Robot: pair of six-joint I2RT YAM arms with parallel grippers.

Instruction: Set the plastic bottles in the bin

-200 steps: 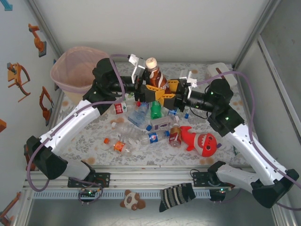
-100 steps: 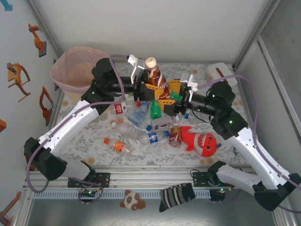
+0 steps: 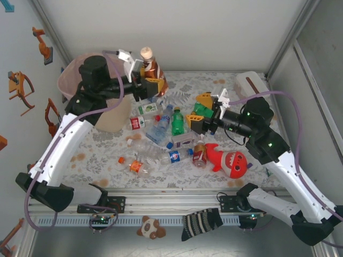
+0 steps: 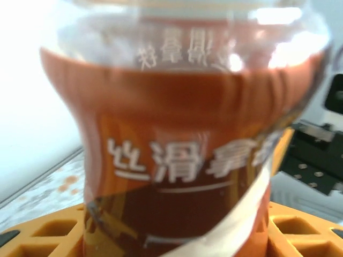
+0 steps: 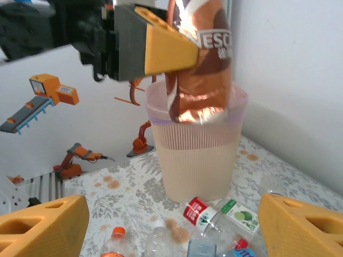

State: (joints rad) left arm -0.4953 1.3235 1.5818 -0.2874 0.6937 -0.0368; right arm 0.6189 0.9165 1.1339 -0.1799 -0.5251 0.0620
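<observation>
My left gripper (image 3: 151, 81) pinched the brown bottle (image 3: 149, 63), upright, long axis vertical, raised near the bin (image 5: 195, 160) rim. Bin lay to its left, nearest this arm. Right gripper (image 3: 199, 112) spread, empty, over loose bottles (image 3: 161, 152).

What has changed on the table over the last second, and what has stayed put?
The right fingers let go of the brown bottle and drew back, open. The left fingers, still gripping it, carried it left towards the bin. The loose bottles and shark toy stayed put.
</observation>
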